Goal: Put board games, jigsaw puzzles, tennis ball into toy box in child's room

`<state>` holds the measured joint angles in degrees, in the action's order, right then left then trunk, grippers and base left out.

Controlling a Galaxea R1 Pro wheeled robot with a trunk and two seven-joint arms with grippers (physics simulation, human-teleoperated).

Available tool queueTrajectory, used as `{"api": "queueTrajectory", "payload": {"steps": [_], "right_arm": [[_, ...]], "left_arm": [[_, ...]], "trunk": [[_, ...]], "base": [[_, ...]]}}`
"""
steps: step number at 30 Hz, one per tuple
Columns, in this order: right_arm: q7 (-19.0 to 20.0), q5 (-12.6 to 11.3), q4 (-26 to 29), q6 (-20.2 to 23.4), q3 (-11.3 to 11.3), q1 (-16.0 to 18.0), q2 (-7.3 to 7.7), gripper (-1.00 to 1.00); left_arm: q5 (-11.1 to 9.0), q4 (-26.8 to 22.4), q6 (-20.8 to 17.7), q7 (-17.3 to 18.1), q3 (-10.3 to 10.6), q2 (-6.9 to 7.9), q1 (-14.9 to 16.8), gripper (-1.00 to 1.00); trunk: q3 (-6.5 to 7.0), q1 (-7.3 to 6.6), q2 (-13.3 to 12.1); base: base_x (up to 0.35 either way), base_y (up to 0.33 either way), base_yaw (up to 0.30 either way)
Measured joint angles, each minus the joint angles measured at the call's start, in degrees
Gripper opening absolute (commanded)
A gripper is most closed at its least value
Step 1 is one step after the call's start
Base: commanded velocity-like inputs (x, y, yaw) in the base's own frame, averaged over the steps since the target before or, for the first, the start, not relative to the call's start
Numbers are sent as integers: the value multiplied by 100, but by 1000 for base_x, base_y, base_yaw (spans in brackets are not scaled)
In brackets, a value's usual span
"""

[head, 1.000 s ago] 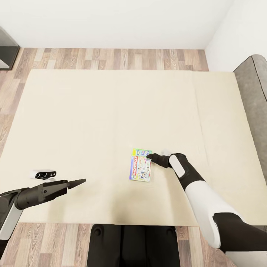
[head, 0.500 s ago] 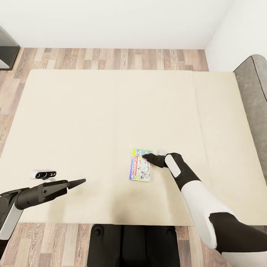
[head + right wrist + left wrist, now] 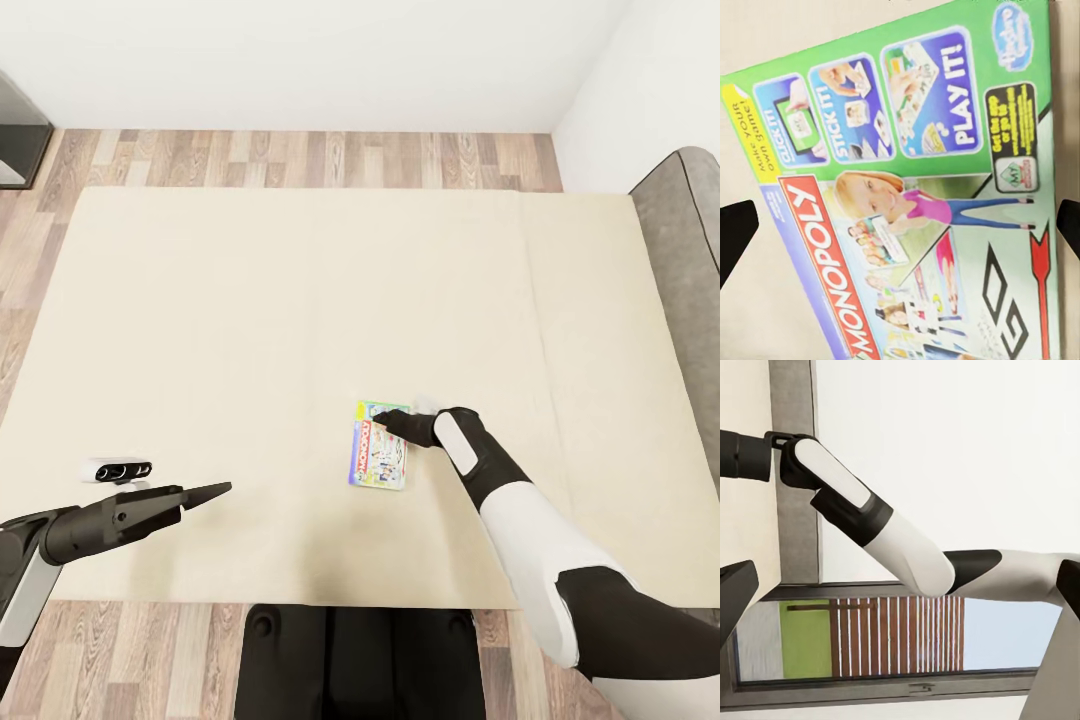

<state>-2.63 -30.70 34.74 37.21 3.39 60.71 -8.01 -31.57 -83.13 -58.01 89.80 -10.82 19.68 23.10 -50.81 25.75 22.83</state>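
Right gripper (image 3: 385, 424) over board game (image 3: 379, 458) on bed (image 3: 250, 330) — fingers spread wide, nothing gripped. Left gripper (image 3: 215, 491) — state unclear.

The bed (image 3: 250, 330), a wide cream mattress, stands on wood-plank floor (image 3: 300, 158), with its grey padded headboard (image 3: 690, 260) at three o'clock. One board game (image 3: 379, 458), a green Monopoly box, lies flat on it towards five o'clock of the mattress centre.

Green Monopoly board game (image 3: 379, 458), flat on cream bed (image 3: 250, 320), near its front edge
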Motion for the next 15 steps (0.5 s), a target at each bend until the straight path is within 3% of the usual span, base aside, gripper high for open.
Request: {"api": "queueTrajectory", "payload": {"steps": [15], "right_arm": [[8,-1,15,-39,17,1,7,100]], "left_arm": [[0,1,-1,0,-4,7,0,100]], "trunk": [[0,0,0]], "base": [[0,0,0]]}}
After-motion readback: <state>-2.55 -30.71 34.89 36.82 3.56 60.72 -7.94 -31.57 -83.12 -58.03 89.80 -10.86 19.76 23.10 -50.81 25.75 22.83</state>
